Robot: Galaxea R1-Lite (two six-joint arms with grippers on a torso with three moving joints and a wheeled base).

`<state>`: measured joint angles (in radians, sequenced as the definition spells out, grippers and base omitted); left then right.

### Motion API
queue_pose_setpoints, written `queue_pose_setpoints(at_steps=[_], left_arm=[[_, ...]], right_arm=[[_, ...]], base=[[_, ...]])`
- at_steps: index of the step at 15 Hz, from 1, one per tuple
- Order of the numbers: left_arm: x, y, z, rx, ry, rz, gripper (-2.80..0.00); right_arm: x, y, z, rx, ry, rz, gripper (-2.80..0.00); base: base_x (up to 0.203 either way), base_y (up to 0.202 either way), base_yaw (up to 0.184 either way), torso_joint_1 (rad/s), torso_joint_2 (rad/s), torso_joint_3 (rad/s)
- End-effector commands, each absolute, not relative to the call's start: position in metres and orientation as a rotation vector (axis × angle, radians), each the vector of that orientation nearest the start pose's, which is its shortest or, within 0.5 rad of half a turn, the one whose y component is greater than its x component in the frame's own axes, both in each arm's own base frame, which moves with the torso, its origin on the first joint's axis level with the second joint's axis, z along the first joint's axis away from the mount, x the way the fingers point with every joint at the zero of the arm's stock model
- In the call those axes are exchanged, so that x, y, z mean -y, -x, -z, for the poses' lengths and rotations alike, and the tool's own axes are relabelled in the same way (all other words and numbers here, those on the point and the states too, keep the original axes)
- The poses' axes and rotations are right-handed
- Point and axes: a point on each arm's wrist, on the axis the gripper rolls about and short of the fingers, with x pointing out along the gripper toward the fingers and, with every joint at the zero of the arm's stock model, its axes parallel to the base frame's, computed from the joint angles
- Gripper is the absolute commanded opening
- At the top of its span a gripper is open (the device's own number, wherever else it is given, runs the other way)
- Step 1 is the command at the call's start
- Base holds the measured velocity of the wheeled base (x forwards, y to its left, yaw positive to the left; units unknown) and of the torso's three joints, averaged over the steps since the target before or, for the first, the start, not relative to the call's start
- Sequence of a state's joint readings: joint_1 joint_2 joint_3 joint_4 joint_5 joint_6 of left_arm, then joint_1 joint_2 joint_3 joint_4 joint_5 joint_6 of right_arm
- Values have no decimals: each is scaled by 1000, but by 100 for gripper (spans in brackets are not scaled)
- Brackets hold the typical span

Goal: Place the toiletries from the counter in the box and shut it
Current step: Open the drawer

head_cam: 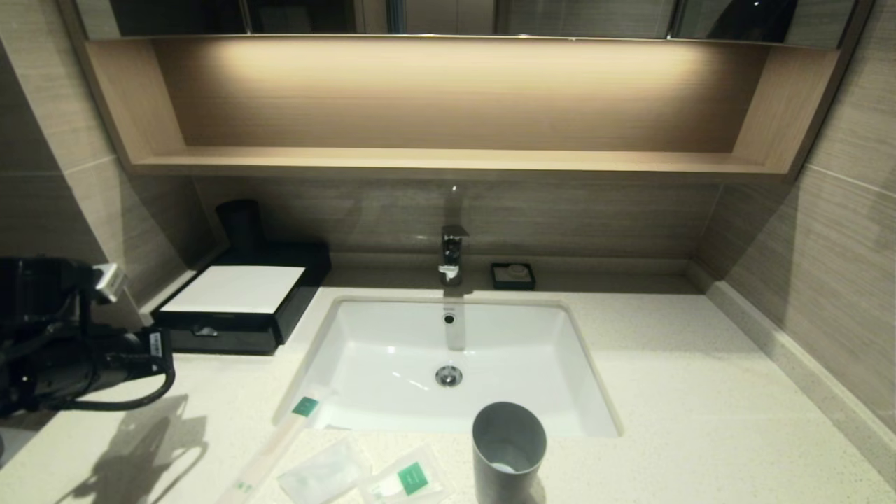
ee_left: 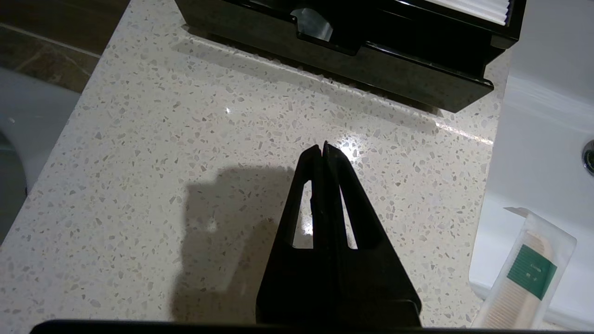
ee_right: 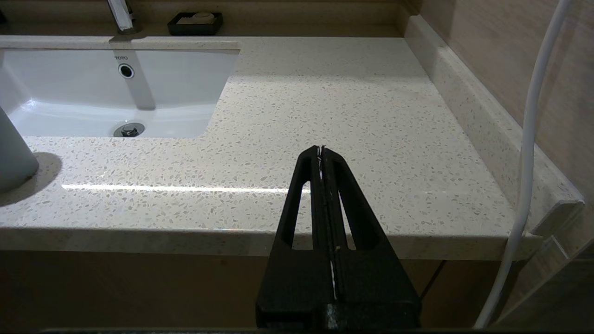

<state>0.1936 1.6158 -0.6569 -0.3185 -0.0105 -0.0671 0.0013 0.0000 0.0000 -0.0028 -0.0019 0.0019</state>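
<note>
Approaching box (head_cam: 238,290), left gripper (ee_left: 325,147) pressed shut, holding nothing, above bare counter (head_cam: 700,392) before the drawer front.
Wrapped stick (head_cam: 276,441) and two sachets (head_cam: 325,472) lie front-left of basin (head_cam: 392,350): judged light, limp, slippery film; pinch an edge. Tumbler (head_cam: 509,448) crowds the sachets. Right gripper (ee_right: 321,149) closed, parked off the counter's front edge.

Box (head_cam: 238,290) set on counter (head_cam: 686,392) left of basin (head_cam: 392,357); soap dish (head_cam: 513,276) behind basin; stick (head_cam: 276,441), two sachets (head_cam: 323,474), tumbler (head_cam: 508,450) placed before basin.
</note>
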Motion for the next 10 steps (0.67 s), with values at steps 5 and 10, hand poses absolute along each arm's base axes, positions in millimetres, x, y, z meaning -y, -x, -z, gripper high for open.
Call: queue_pose_setpoints(at_steps=[5, 10], left_arm=[[-60, -271, -116, -659, 114, -198, -280], [-62, -281, -104, -661, 113, -198, -280]], right_arm=[[0, 23, -75, 3, -2, 0, -280], [0, 23, -76, 5, -2, 0, -280]], base=[[0, 0, 0, 0, 0, 0], [0, 0, 0, 0, 0, 0]])
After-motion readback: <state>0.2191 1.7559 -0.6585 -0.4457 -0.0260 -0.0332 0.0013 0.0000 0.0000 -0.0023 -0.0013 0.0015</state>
